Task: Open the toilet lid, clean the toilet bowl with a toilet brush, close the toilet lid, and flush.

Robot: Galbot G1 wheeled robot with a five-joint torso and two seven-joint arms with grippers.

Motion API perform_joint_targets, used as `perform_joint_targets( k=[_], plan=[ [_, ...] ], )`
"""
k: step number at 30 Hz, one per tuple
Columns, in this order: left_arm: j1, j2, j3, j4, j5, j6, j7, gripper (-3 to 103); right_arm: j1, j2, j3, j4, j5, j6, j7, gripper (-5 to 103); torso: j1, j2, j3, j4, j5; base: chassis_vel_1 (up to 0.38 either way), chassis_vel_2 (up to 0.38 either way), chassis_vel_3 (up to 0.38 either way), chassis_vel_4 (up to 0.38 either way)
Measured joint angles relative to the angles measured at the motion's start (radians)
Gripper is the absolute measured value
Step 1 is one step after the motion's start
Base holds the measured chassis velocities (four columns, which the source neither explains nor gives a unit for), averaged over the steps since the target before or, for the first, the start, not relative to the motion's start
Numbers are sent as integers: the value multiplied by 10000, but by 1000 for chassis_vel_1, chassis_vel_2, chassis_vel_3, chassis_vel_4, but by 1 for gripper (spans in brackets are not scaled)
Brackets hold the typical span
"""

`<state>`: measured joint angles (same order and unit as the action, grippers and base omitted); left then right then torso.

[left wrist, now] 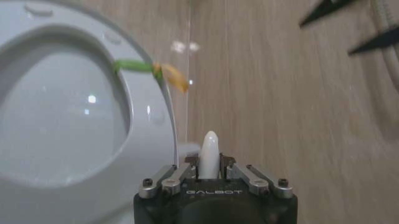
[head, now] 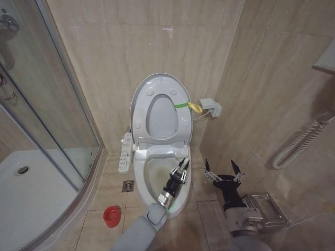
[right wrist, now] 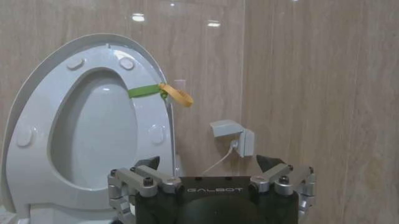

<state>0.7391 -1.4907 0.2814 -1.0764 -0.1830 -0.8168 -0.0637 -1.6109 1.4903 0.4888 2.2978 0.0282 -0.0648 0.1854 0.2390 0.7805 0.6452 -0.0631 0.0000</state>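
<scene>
Lid up at frame centre; my left pincer (head: 182,168), closed on the toilet brush (left wrist: 208,154), handle upright over the toilet bowl (head: 152,167); right pincer (head: 224,170) open, lower right.

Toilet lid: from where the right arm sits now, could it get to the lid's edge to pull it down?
Probably yes. The toilet lid stands upright against the wall, and the right gripper, jaws open, hangs beside the toilet bowl with nothing between. The left gripper holds the toilet brush low over the bowl, below that path.
</scene>
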Motion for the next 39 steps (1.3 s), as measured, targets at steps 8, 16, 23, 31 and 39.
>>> perform_joint_targets(
  k=[8, 16, 23, 31, 39],
  plan=[
    [118, 114, -17, -54, -18, 2, -45, 22, 0, 0, 0, 0, 0, 0, 1, 100, 0, 0, 0, 2, 0, 0, 0, 0, 0],
    [338, 209, -38, 381, 255, 2, 72, 22, 0, 0, 0, 0, 0, 0, 1, 100, 0, 0, 0, 4, 0, 0, 0, 0, 0],
    [27, 167, -64, -307, 220, 10, -70, 22, 0, 0, 1, 0, 0, 0, 0, 100, 0, 0, 0, 0, 0, 0, 0, 0, 0],
    [191, 79, 38, -224, 208, 12, -60, 22, 0, -1, 0, 0, 0, 0, 0, 100, 0, 0, 0, 2, 0, 0, 0, 0, 0],
    [401, 136, 49, 306, 321, 3, -8, 22, 0, 0, 0, 0, 0, 0, 0, 100, 0, 0, 0, 3, 0, 0, 0, 0, 0]
  ],
)
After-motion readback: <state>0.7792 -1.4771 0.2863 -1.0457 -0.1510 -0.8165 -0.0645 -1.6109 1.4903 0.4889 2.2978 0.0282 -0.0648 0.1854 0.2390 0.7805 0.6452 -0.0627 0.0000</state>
